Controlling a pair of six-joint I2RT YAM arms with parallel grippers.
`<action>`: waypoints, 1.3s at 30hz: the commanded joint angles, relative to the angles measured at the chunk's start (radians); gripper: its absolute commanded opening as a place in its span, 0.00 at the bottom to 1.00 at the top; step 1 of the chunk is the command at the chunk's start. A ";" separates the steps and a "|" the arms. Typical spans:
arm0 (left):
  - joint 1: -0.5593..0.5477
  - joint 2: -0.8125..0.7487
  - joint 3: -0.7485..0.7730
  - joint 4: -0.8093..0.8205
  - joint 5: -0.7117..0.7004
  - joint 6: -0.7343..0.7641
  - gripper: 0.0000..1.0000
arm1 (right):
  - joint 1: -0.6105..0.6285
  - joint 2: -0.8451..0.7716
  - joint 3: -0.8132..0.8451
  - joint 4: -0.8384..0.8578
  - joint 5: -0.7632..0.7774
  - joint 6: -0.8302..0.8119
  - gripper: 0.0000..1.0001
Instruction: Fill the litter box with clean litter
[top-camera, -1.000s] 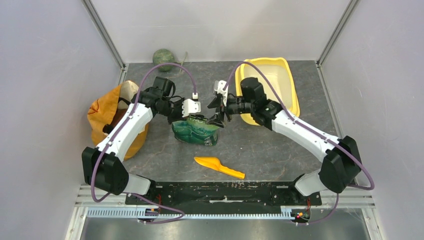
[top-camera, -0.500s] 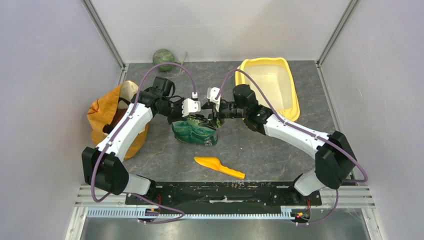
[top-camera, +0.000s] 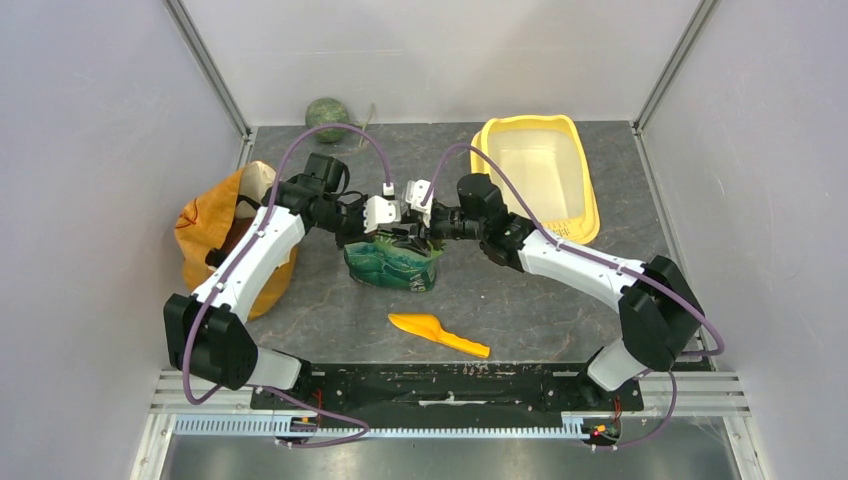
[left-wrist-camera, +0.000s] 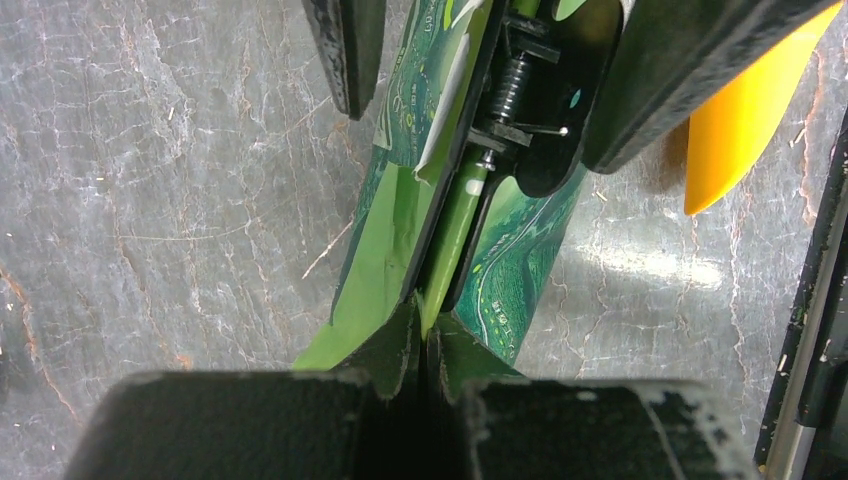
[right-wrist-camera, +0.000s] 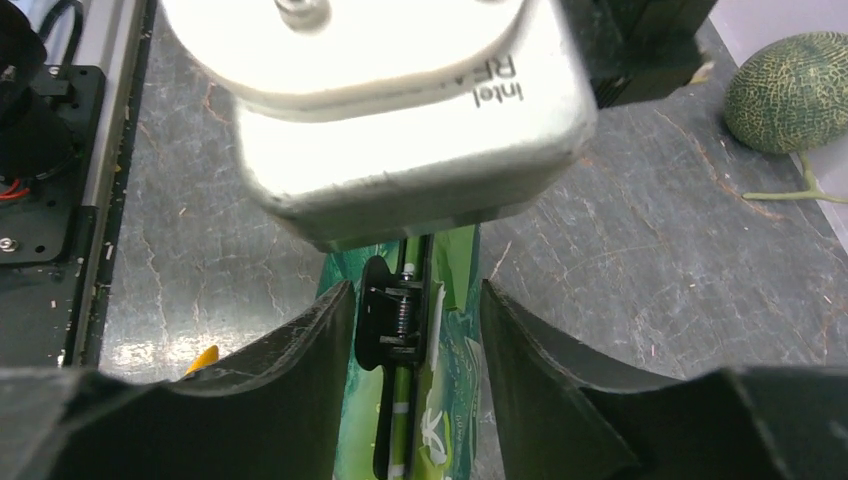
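The yellow litter box (top-camera: 578, 185) stands at the back right with a bare pale basin; no clean litter shows in any view. A green printed pouch (top-camera: 392, 265) stands mid-table, its top edge pinched by a black spring clip (right-wrist-camera: 395, 315). My left gripper (left-wrist-camera: 425, 345) is shut on the pouch's top edge (left-wrist-camera: 385, 260) beside the clip (left-wrist-camera: 520, 110). My right gripper (right-wrist-camera: 415, 330) is open and straddles the clip from the opposite side. Its left finger (right-wrist-camera: 290, 370) is close to the clip, and a gap separates the right finger (right-wrist-camera: 540, 370) from the pouch (right-wrist-camera: 450, 400).
An orange-yellow bag (top-camera: 200, 225) slumps at the left behind my left arm. An orange scoop (top-camera: 438, 333) lies on the table in front of the pouch. A green melon (top-camera: 327, 113) rests at the back wall. The two wrists nearly meet above the pouch.
My right arm has shifted slightly left at the pouch, and its jaws now straddle the clip and stand narrower. The left gripper and the pouch have not moved.
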 joint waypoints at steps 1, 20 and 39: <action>0.006 -0.022 0.070 0.053 0.149 -0.045 0.02 | 0.005 0.016 0.012 0.040 0.032 -0.026 0.56; 0.025 -0.031 0.036 0.053 0.150 -0.024 0.02 | 0.004 -0.016 0.040 0.038 0.048 0.009 0.06; 0.056 -0.022 0.025 0.053 0.156 -0.017 0.02 | -0.032 -0.052 0.072 0.056 0.020 0.080 0.00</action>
